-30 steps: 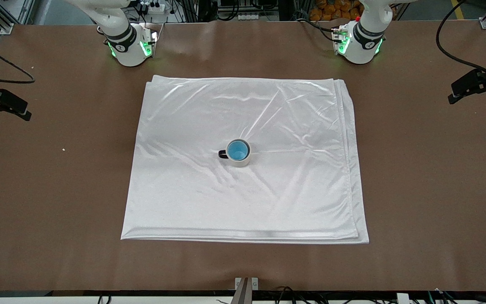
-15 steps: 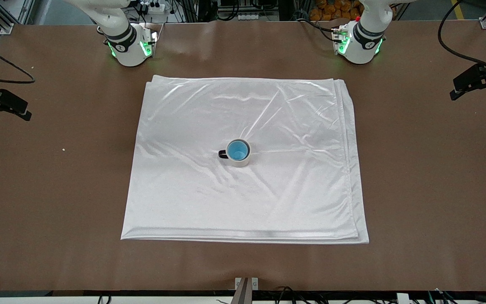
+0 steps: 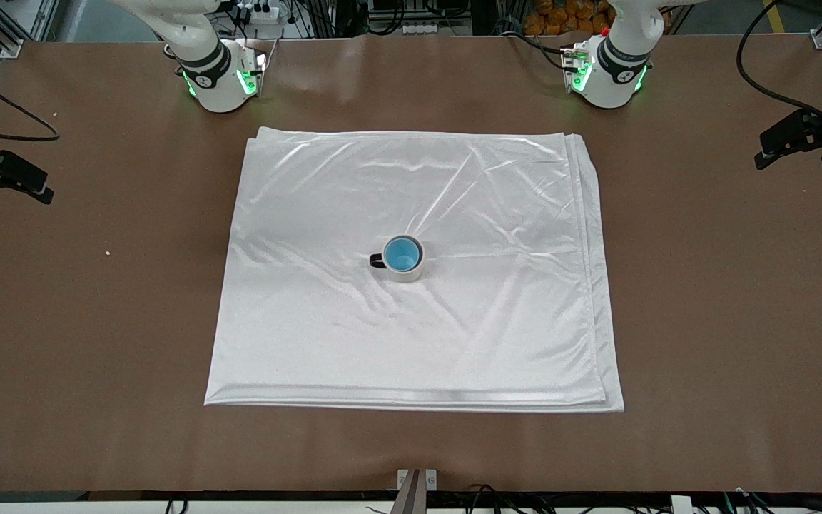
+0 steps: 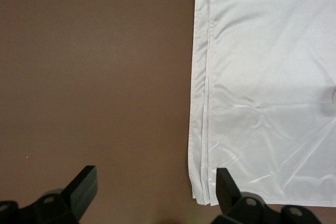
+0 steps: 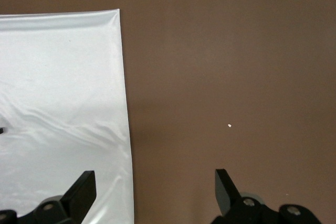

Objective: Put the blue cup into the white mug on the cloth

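The blue cup (image 3: 402,253) sits upright inside the white mug (image 3: 411,272), whose black handle (image 3: 377,262) points toward the right arm's end. The mug stands near the middle of the white cloth (image 3: 411,343). My left gripper (image 3: 796,153) is open and empty, high over bare table at the left arm's end, its open fingers (image 4: 156,182) beside the cloth's edge (image 4: 262,77). My right gripper (image 3: 8,182) is open and empty over the right arm's end, its fingers (image 5: 155,184) high over bare table beside the cloth's edge (image 5: 63,77).
The brown table (image 3: 725,321) surrounds the cloth with bare surface on all sides. Both arm bases (image 3: 222,78) (image 3: 607,71) stand farther from the front camera than the cloth. A tiny white speck (image 3: 107,252) lies on the table toward the right arm's end.
My left gripper has shifted slightly over its end of the table. The cup, mug, cloth and right gripper have not moved.
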You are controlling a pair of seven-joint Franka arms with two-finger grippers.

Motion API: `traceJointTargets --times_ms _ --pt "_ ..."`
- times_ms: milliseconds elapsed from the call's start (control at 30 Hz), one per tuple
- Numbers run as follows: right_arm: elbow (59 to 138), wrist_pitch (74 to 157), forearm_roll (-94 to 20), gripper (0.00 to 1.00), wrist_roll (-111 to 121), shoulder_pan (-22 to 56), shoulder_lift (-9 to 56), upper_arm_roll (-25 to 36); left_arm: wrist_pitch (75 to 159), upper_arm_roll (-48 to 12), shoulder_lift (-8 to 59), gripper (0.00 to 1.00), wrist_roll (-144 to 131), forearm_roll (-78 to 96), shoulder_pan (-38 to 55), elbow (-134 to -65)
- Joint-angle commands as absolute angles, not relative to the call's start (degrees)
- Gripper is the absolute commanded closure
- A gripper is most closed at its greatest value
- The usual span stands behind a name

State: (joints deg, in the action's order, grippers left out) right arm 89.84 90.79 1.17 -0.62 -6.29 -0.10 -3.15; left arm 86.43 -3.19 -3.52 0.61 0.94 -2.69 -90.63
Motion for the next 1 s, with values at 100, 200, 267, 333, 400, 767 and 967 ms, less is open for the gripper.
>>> traceJointTargets --times_ms 100,200,267,333,400,767,967 --pt "91.14 90.7 0.18 0.0 0.0 -6.5 -1.41 -2.99 85.52 -3.52 -2.37 0.0 1.14 0.97 -2.9 -90.88" --pt "91.14 90.7 0.18 0.0 0.0 -6.5 -1.41 -2.99 85.52 -3.43 -2.02 0.0 1.23 0.79 -2.9 -90.7" --pt "91.06 90.7 0.18 0.0 0.0 -6.5 -1.41 -2.99 85.78 -3.43 -1.93 0.0 1.23 0.53 -2.81 -90.7" --pt "91.05 90.7 0.18 0.0 0.0 -6.5 -1.41 -2.99 86.13 -3.43 -1.93 0.0 1.14 -0.61 -2.55 -90.62" --pt "91.05 90.7 0.26 0.0 0.0 -6.5 -1.41 -2.99 86.48 -3.52 -1.76 0.0 1.14 -1.23 -2.55 -90.53" --pt "91.05 90.7 0.18 0.0 0.0 -6.59 -1.32 -2.99 88.85 -3.43 -1.23 0.0 1.41 -1.49 -2.81 -90.26" --pt "91.05 90.79 0.18 0.0 0.0 -6.68 -1.32 -2.99 91.32 -3.43 -1.23 0.0 1.49 -1.58 -2.9 -90.26"
